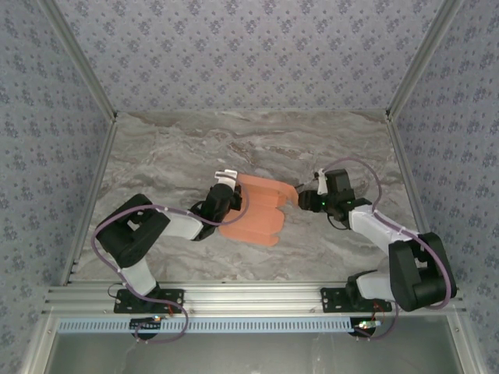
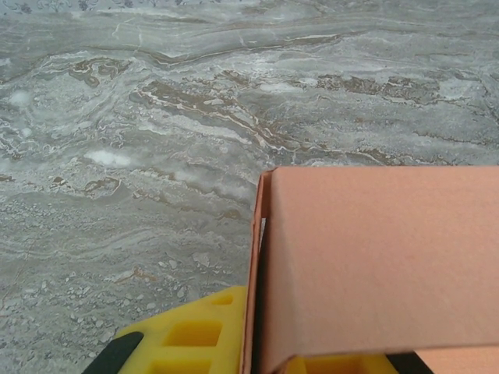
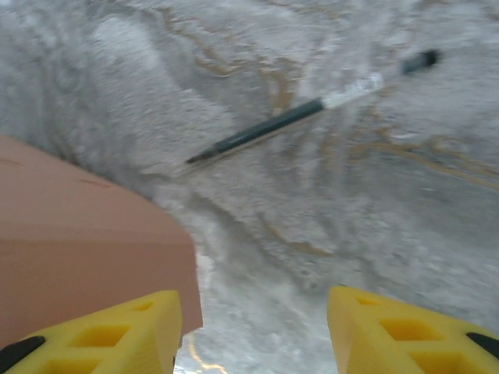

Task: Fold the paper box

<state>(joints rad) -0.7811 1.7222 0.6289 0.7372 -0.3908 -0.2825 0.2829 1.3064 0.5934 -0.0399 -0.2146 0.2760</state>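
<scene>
Some of it looks folded already: the paper box (image 1: 253, 206) sits on the bench (image 1: 156, 156) with a side wall standing up, left jaws clamped on its left edge, right jaws apart by its right tab.

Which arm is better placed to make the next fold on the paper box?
Likely right. The right fingers stand open at the right edge of the paper box, free to fold it; the left fingers are shut on its left edge, anchoring it.
</scene>
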